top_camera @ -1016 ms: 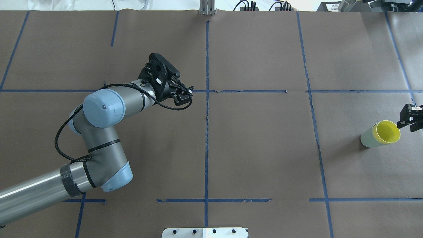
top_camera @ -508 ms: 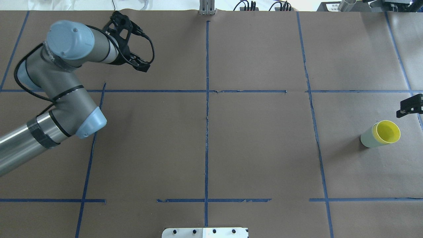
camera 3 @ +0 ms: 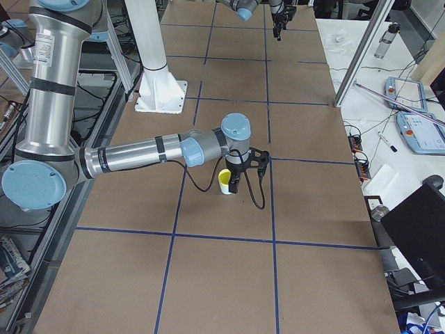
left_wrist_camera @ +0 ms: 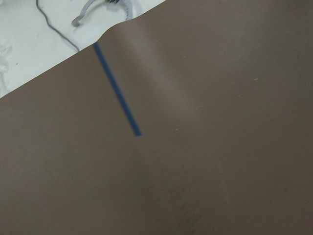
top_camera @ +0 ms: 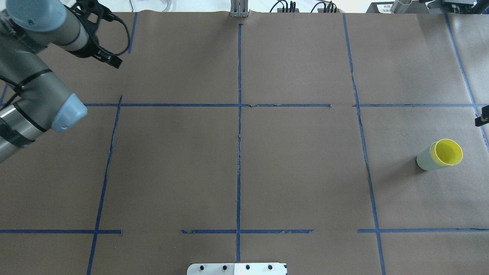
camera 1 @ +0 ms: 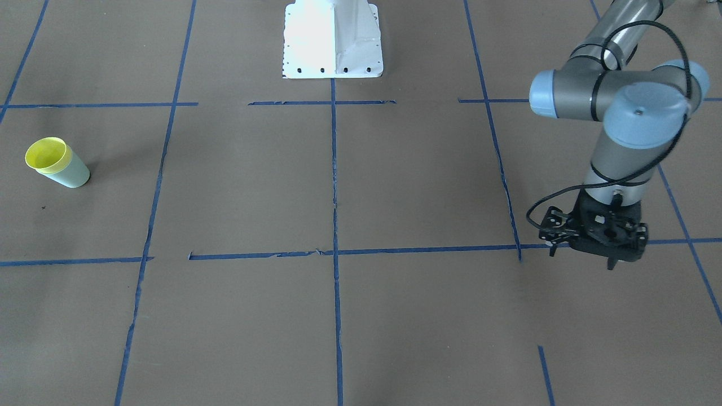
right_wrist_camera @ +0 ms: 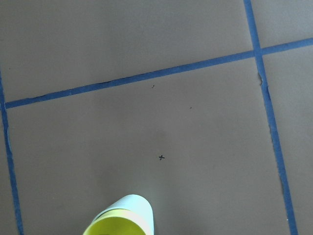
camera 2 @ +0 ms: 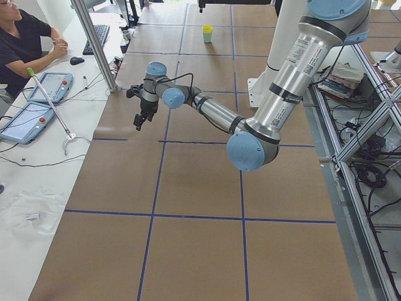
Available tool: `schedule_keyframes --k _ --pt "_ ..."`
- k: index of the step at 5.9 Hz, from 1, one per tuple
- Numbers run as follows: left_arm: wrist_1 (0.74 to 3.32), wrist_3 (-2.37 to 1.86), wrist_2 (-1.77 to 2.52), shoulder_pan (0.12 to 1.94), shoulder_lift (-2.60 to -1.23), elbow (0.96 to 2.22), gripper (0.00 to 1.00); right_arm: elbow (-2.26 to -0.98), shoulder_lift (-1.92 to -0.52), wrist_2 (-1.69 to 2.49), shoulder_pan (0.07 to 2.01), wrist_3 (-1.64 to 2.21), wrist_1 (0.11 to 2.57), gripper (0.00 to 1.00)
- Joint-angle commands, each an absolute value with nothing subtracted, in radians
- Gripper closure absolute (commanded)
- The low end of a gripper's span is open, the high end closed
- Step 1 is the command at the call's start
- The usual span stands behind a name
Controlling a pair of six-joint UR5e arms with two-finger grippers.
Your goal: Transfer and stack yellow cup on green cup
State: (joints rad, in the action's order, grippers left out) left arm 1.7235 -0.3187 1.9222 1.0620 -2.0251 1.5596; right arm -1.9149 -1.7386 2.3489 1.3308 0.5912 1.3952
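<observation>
Both hands are open wide; the yellow cup (top_camera: 447, 152) sits nested in the green cup (top_camera: 423, 161) at the counter's (top_camera: 305, 172) right end (long axis vertical, mouth up); the right hand (camera 3: 238, 179) hangs near it, the left hand (top_camera: 110, 61) well apart.

Brown paper (top_camera: 298, 172) covers the table, crossed by blue tape (top_camera: 239, 152) in a grid; a white desk (camera 2: 37, 182) runs alongside, holding tablets (camera 2: 51, 86) and a keyboard (camera 2: 100, 37); an aluminium post (camera 2: 94, 44) rises at its edge; the light is even and soft.
</observation>
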Motion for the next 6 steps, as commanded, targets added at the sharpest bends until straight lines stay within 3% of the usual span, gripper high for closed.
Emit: schedule_keyframes --k 1,3,6 --pt "1.579 -0.061 2.142 1.29 -1.936 1.554 0.0 -1.838 -1.715 2.413 1.429 0.383 1.411 0.0" --pt "1.288 0.22 2.305 1.489 -1.905 1.546 0.0 -1.845 -1.713 2.404 1.489 0.101 1.576 0.0" --pt "1.295 0.359 2.295 1.702 -1.666 1.551 0.0 -1.836 -1.706 2.376 1.482 0.034 1.614 0.0"
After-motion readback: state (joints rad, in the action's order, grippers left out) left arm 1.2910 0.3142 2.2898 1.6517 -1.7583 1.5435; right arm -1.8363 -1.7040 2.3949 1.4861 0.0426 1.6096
